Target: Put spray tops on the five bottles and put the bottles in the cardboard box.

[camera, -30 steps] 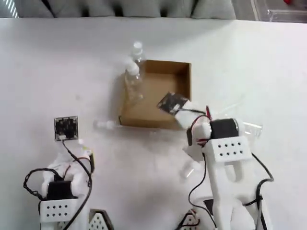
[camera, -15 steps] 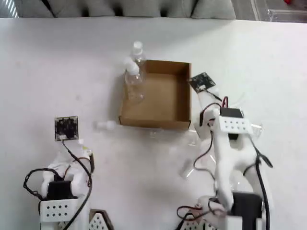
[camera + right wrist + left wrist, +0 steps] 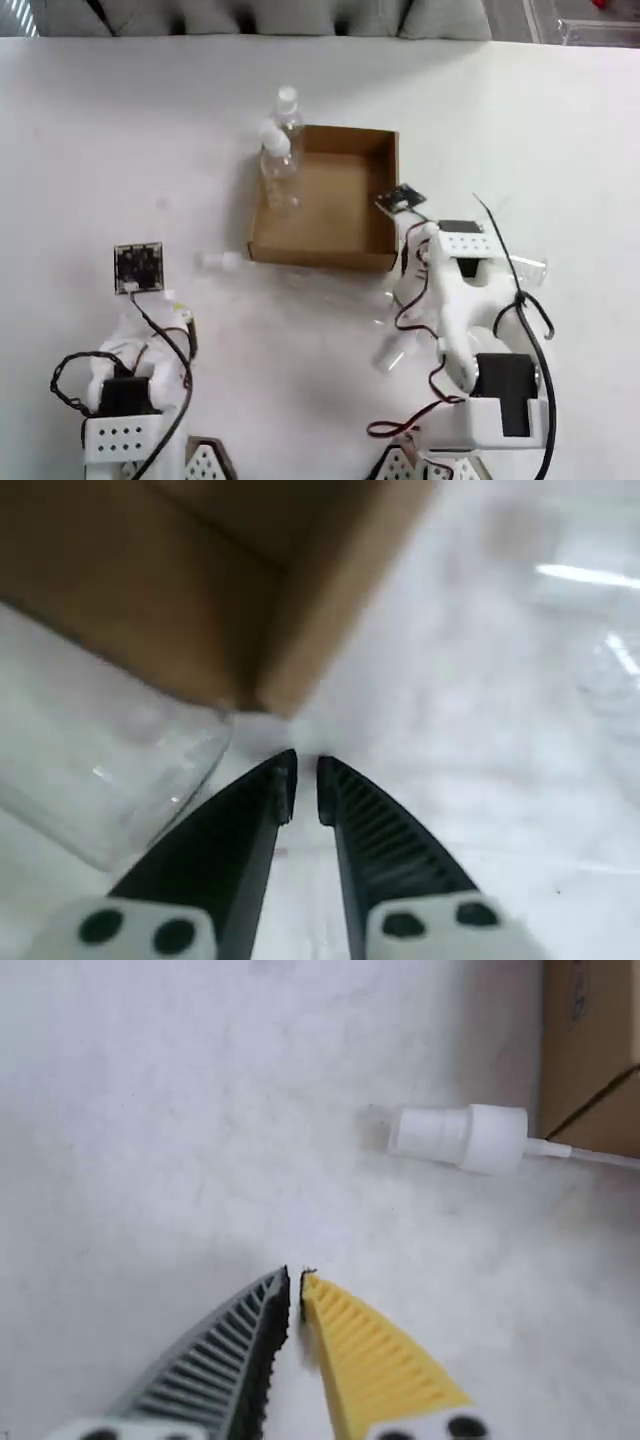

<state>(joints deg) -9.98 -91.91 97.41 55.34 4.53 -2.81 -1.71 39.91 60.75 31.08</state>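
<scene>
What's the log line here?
left tool shut, near spray top | right tool shut, at cardboard box corner | clear bottle beside box

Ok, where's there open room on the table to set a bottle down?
Bare table lies left of the cardboard box and two capped bottles, and along the far edge behind them. Crowded: the box's near and right sides, with a loose spray top, a clear bottle lying down and the right arm.
</scene>
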